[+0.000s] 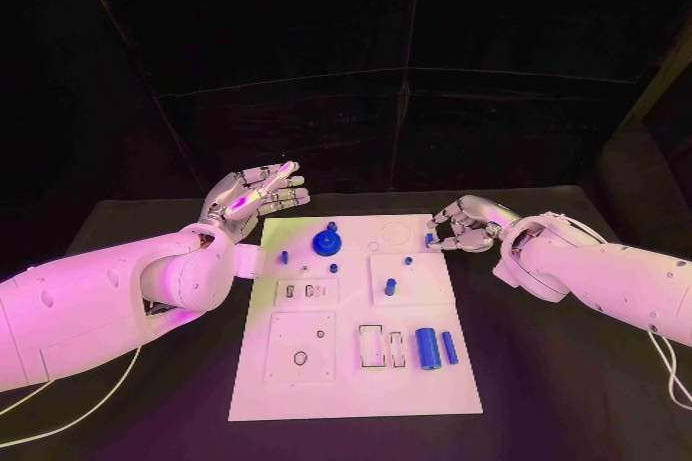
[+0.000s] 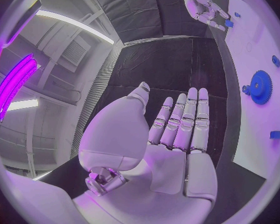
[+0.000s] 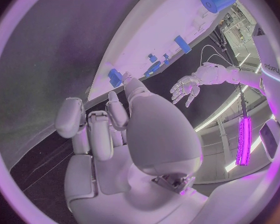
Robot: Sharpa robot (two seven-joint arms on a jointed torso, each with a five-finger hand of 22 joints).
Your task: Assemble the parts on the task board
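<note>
The white task board (image 1: 355, 381) lies in the middle of the black counter (image 1: 548, 381) and serves as the landmark. On its near end, toward the right edge, a blue cylinder (image 1: 427, 347) lies with a thinner blue bar (image 1: 449, 348) just beside it. Farther up the board, a blue gear (image 1: 327, 244) sits on the left half of the far end, with small blue pegs (image 1: 392, 284) scattered round the middle. At the board's far right edge the right hand (image 1: 464, 226) has its fingers curled, the fingertips still open beside a small blue part (image 1: 430, 239). Off the board's far left corner the left hand (image 1: 257, 194) is raised above the counter, fingers straight and apart, holding nothing.
</note>
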